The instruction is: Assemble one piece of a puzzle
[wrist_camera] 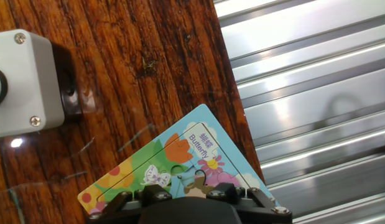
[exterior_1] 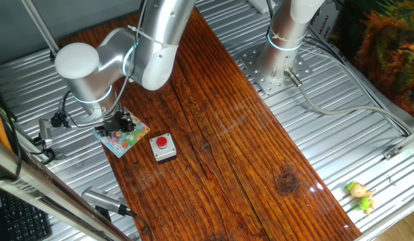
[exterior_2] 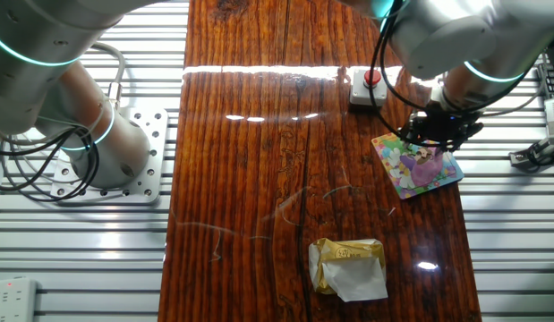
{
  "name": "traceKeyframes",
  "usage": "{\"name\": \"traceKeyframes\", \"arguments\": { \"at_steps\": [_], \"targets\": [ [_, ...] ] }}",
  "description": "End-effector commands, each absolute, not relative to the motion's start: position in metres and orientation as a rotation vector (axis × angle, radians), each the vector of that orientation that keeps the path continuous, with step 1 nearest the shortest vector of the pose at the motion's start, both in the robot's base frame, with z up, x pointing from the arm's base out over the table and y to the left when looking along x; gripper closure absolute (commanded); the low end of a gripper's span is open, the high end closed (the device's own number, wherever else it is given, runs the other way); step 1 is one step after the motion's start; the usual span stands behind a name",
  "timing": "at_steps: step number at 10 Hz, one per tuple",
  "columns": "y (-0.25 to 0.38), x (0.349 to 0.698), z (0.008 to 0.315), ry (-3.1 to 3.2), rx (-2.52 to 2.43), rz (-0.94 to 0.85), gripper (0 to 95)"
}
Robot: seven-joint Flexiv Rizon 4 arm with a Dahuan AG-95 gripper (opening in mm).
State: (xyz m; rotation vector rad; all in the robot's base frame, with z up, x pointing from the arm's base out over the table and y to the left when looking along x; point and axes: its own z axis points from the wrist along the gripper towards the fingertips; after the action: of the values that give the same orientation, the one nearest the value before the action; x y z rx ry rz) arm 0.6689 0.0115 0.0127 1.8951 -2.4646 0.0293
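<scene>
Plenty to go wrong here. Could press the piece down a bit crooked, and then no fit, just a bump sticking up out of the hole. Could shove the puzzle (exterior_2: 418,168) sideways too, with only the smooth wooden table (exterior_2: 259,161) under it and nothing to hold it in place. Not far to slide either, so close to the table's edge and the metal slats (exterior_2: 509,233). Could even lift the piece back out on the way up, if stuck to a finger.

Hard to tell about the jaws. Gripper (exterior_2: 435,139) down low, right over the puzzle's picture. In the hand view, only the dark gripper body at the bottom and no fingertips, so cannot say open or closed, or holding anything.

No sight of a loose piece anywhere. Most likely hidden under the gripper, at or in its hole in the puzzle, but only a guess. Puzzle flat on the wood, near the grey box with the red button (exterior_2: 366,87) but not touching it.
</scene>
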Motion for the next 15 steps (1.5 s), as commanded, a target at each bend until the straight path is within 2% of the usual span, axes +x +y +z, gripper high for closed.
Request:
{"name": "traceKeyframes", "arguments": {
  "at_steps": [1,15],
  "targets": [
    [0.0113,0.6686,0.0132,-2.478,1.876,0.030,38.0],
    [0.0061,0.6681,0.0175,-2.500,1.854,0.014,38.0]
  ]
}}
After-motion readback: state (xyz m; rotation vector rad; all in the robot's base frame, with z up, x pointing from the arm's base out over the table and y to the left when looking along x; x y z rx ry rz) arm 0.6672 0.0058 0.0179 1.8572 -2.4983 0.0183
